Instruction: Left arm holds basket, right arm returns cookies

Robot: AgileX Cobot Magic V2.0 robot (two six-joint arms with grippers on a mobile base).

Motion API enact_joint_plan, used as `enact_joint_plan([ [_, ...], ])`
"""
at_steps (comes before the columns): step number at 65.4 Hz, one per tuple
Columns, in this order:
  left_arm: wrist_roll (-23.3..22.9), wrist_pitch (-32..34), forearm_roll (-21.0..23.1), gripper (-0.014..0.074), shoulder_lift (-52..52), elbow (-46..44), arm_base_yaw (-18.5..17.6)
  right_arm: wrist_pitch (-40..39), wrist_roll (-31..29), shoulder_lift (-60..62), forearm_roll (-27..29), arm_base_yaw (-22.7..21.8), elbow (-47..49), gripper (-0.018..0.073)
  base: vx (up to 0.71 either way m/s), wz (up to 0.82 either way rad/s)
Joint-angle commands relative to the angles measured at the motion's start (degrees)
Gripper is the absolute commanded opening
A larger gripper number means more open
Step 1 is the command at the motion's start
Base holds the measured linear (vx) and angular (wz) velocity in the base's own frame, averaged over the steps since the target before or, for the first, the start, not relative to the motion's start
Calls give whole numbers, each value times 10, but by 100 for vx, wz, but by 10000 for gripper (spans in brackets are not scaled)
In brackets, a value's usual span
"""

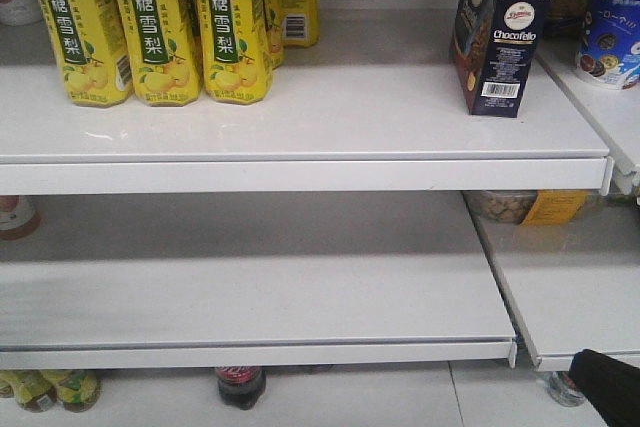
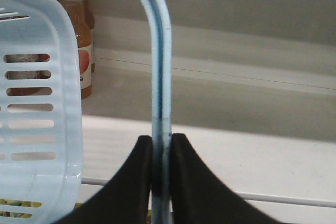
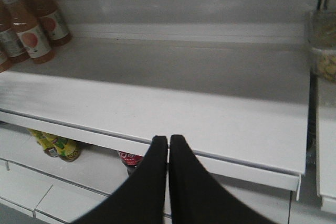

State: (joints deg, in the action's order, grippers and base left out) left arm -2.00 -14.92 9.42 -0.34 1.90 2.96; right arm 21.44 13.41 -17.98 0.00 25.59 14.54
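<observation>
The cookies (image 1: 500, 32), a dark navy "Chocofello" carton, stand upright at the right end of the top shelf (image 1: 300, 117). In the left wrist view the light blue basket (image 2: 37, 103) hangs at the left. Its arched handle (image 2: 160, 66) runs down between the jaws of my left gripper (image 2: 161, 142), which is shut on it. My right gripper (image 3: 168, 141) is shut with nothing in it and hovers just in front of the middle shelf's front edge (image 3: 236, 163). A black arm part (image 1: 612, 385) shows in the front view's bottom right corner.
Yellow drink cartons (image 1: 150, 22) fill the top shelf's left side. Orange bottles (image 3: 31, 30) stand at the back left of the middle shelf (image 1: 250, 277). A clear tub (image 1: 515, 207) sits on the next shelf to the right. A cola bottle (image 1: 240, 385) and green-yellow bottles (image 1: 50, 389) are on the bottom shelf.
</observation>
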Motion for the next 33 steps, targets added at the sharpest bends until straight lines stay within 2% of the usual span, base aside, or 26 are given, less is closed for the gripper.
enact_joint_plan([
  [1,9,64,-7,-7,-12,-18,0,-49,27,1,-16,-28,-6,-3,0,0],
  [33,9,64,-7,-7,-12,-18,0,-49,27,147,-13,-238,-103,-3,0,0],
])
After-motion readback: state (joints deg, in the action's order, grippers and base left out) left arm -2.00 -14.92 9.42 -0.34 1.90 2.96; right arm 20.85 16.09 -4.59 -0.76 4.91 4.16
